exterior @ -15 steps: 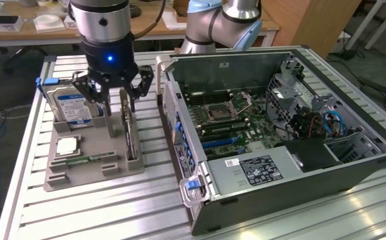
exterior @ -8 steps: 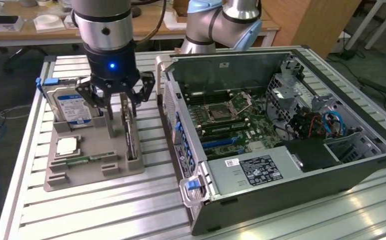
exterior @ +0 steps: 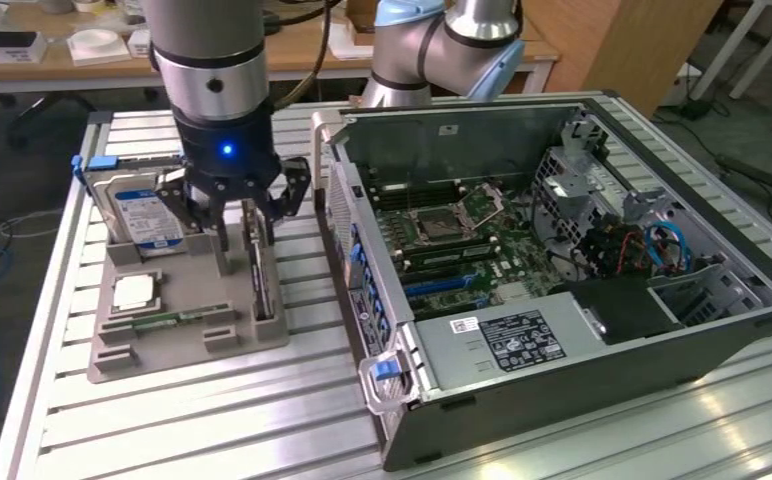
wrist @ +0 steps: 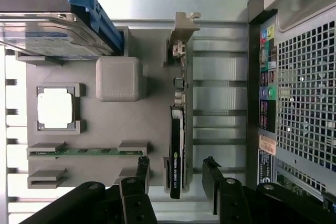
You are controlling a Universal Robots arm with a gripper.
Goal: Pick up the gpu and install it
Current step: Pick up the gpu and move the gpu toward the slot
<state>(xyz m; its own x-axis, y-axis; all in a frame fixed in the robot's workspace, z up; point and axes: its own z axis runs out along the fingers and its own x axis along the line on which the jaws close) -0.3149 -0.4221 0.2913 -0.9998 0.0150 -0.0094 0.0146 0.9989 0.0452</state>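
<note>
Bright, even light from overhead fills both views. The ribbed metal surface point(exterior: 199, 420) carries pale glare streaks and washes out to white in the wrist view. Shadows are soft. The black gripper point(wrist: 176, 162) looks dark and flat. A blue indicator light point(exterior: 226, 151) glows.
</note>
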